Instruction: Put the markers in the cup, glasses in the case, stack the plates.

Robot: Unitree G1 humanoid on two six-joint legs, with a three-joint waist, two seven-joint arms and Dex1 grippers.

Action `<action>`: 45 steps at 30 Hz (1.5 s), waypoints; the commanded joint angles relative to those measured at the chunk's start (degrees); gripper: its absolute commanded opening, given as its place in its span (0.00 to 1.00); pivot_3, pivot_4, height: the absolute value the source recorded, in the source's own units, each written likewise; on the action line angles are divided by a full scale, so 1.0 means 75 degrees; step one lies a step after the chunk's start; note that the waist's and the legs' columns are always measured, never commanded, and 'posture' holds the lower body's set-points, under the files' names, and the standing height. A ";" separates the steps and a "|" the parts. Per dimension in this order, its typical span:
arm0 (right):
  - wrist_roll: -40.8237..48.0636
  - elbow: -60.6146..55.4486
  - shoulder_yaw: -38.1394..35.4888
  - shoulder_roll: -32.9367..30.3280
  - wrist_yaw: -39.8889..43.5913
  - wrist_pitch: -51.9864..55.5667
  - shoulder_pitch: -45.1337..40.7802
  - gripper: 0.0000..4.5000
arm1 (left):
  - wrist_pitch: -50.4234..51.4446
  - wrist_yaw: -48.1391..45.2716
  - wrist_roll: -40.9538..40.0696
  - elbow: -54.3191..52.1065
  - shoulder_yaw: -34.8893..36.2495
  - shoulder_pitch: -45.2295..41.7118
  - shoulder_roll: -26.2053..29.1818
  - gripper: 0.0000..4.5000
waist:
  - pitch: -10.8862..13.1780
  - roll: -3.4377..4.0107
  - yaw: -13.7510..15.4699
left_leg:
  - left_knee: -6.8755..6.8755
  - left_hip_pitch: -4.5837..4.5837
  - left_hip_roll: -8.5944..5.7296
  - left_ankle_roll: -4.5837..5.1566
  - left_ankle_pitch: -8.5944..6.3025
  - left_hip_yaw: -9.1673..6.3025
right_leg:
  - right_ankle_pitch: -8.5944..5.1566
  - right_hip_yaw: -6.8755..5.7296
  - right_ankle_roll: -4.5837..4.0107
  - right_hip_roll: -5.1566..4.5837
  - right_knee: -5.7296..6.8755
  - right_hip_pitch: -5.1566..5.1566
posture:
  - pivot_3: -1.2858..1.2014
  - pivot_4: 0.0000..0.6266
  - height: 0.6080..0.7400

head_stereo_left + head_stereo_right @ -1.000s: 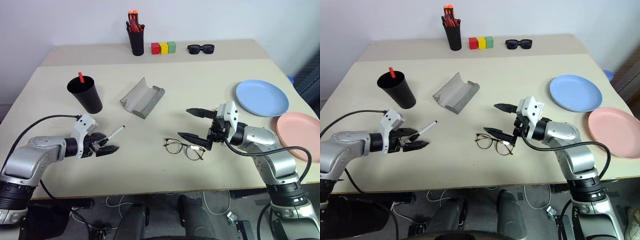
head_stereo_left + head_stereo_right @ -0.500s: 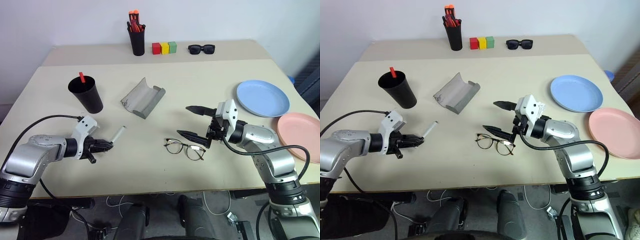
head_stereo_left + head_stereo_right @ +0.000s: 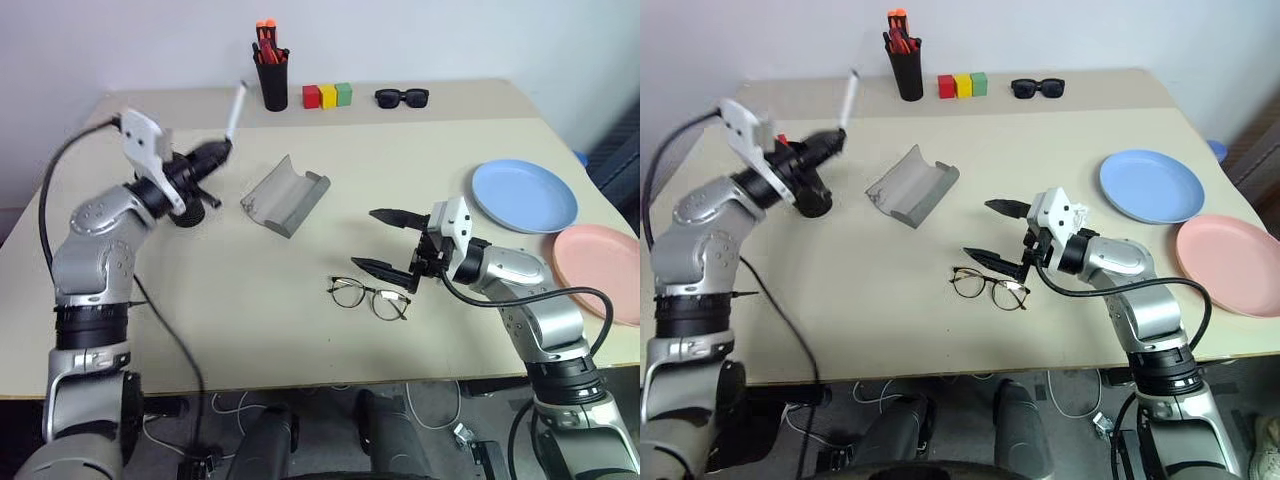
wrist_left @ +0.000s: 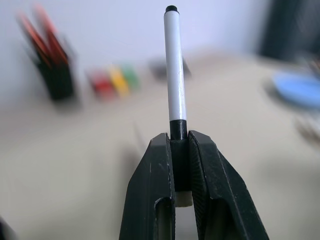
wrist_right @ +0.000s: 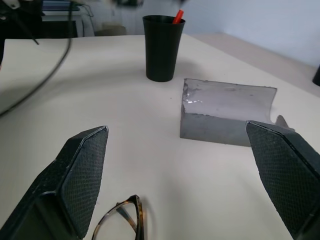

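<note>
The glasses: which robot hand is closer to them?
Right. The right gripper hangs just above the glasses, fingers open. The left gripper is far off by the cup, holding a marker.

I find no writing, label, brand, number or sign that I can read anywhere here: not on the white-barrelled marker (image 4: 175, 70), the tapered black plastic cup (image 5: 162, 47), the grey felt-like case (image 3: 284, 195), or the round plastic plates (image 3: 524, 195).

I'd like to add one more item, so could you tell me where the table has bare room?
Bare: the near strip before the glasses, and between the case and blue plate. Crowded: the far edge by the pen pot.
</note>
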 commanded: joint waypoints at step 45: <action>-0.0233 0.0213 -0.0154 0.0238 -0.0308 -0.0273 -0.0438 1.00 | -0.0594 -0.0109 -0.0158 0.0501 -0.0530 0.0057 -0.0369 0.99 | -0.0001 -0.0003 0.0000 | 0.0007 -0.0003 -0.0006 0.0002 -0.0001 -0.0003 | 0.0003 0.0000 0.0004 -0.0002 0.0002 0.0005 | 0.52 0.24 1.00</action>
